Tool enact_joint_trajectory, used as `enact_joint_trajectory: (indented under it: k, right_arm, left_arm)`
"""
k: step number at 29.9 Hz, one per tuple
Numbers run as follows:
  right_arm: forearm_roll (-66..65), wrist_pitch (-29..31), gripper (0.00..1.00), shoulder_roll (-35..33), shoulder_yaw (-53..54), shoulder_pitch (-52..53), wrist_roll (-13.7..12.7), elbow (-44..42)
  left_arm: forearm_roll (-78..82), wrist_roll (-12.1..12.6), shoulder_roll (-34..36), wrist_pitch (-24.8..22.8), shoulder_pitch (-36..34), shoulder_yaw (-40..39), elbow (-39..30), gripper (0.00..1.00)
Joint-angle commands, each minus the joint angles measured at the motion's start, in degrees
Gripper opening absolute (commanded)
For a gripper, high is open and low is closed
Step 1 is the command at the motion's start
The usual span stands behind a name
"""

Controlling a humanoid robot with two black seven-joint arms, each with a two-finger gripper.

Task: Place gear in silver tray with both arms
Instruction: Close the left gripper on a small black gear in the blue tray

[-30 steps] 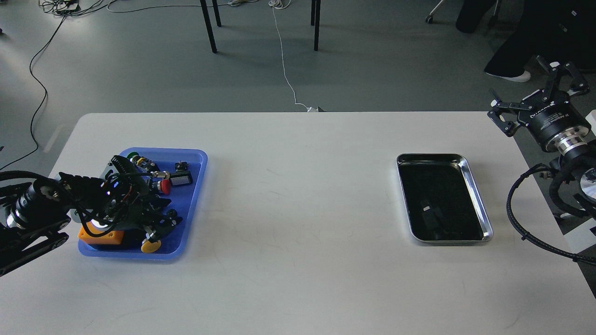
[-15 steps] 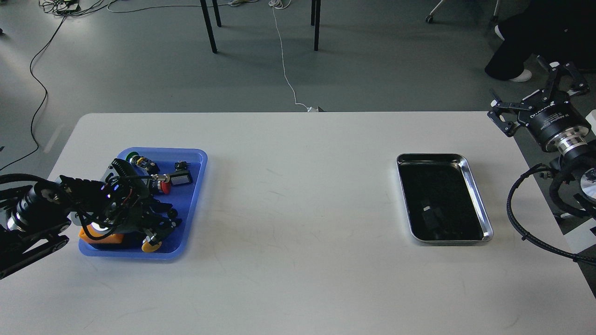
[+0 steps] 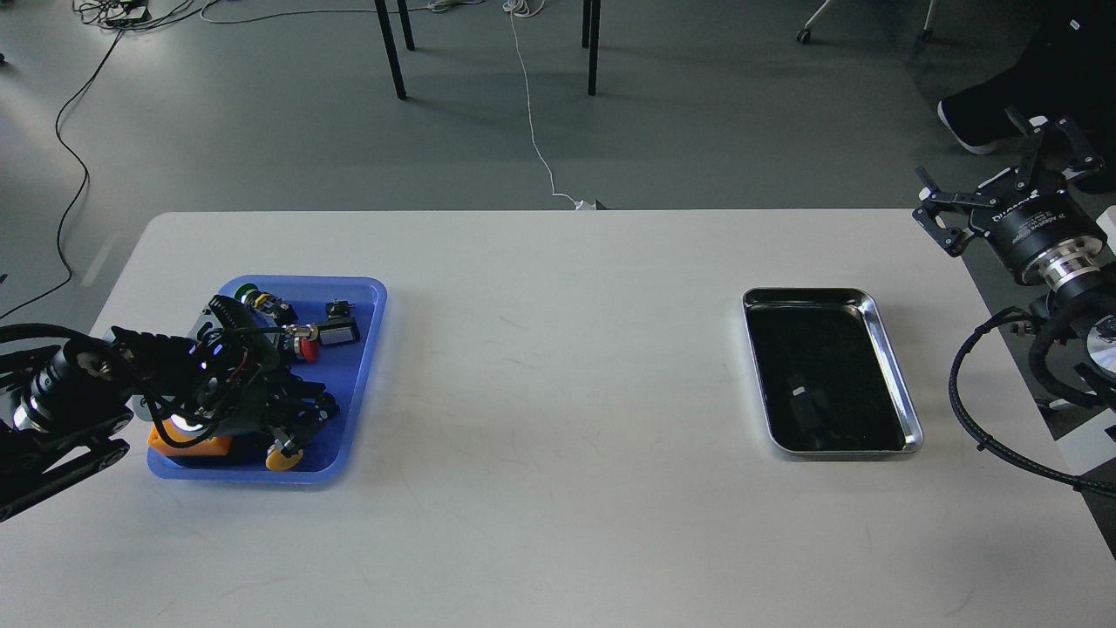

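The silver tray (image 3: 907, 410) lies empty on the right part of the white table. My left gripper (image 3: 301, 417) reaches down into the blue plastic tray (image 3: 362, 349) at the left, among small parts. Its dark fingers sit just above a small yellow round part (image 3: 282, 456), possibly the gear. I cannot tell whether the fingers hold it. My right gripper (image 3: 981, 157) hangs off the table's far right corner with its fingers spread and empty, well away from the silver tray.
The blue tray also holds an orange block (image 3: 187, 443), a red button part (image 3: 305, 347) and a green-capped part (image 3: 248, 291). My right arm's black cable (image 3: 968, 419) loops over the table's right edge. Chair legs and cords are on the floor behind.
My left gripper's fingers have drawn closer together above the yellow part. My right arm has not moved. A person's foot moved at the back right.
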Motion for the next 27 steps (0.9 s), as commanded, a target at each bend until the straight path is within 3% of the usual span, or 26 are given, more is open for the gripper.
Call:
enact_joint_trajectory:
  k: [1, 18, 27]
  right_arm:
    - [0.0, 0.0, 1.00, 0.0, 0.0, 0.0, 0.0, 0.0]
    - [0.0, 0.0, 1.00, -0.1, 0.1, 0.0, 0.0, -0.1]
    - [0.0, 0.0, 1.00, -0.2, 0.1, 0.0, 0.0, -0.1]
  left_arm:
    - [0.0, 0.1, 0.0, -0.3, 0.0, 0.0, -0.1, 0.26]
    - [-0.5, 0.0, 0.6, -0.6, 0.0, 0.0, -0.9, 0.14]
    - [-2.7, 0.1, 1.9, -0.6, -1.0, -0.6, -3.1, 0.13]
